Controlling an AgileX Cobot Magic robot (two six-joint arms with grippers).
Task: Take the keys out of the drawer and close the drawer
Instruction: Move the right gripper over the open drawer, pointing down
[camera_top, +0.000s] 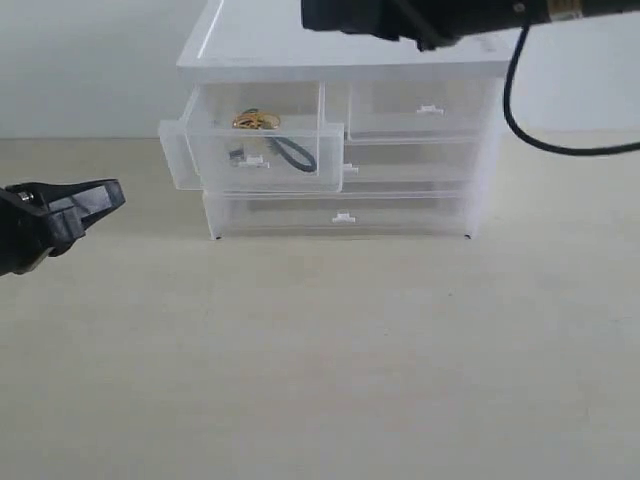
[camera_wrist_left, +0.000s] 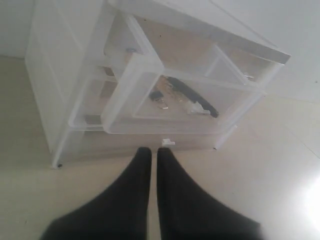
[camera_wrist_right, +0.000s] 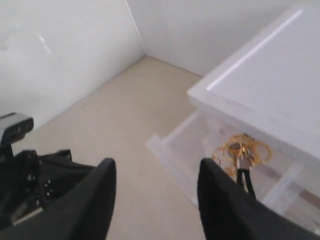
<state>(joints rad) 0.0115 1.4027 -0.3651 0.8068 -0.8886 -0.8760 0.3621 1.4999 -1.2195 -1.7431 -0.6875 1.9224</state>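
Note:
The drawer (camera_top: 255, 150), the chest's left half-width one, stands pulled out. The keys (camera_top: 256, 121) lie in it as a bunch of gold rings, with the black cord (camera_top: 290, 155) trailing toward the drawer's front. My left gripper (camera_top: 105, 195) is shut and empty, high over the table and left of the drawer. In the left wrist view its fingertips (camera_wrist_left: 144, 154) point at the drawer (camera_wrist_left: 135, 100) from below. My right gripper (camera_wrist_right: 156, 167) is open above the drawer (camera_wrist_right: 170, 150), apart from the keys (camera_wrist_right: 242, 150). Its arm (camera_top: 400, 15) hangs over the chest top.
The translucent white chest (camera_top: 440, 160) stands at the back of the beige table, with the right half-width drawer (camera_top: 425, 110) and both full-width drawers (camera_top: 343, 216) shut. White walls rise behind it. A black cable (camera_top: 515, 110) droops from the right arm.

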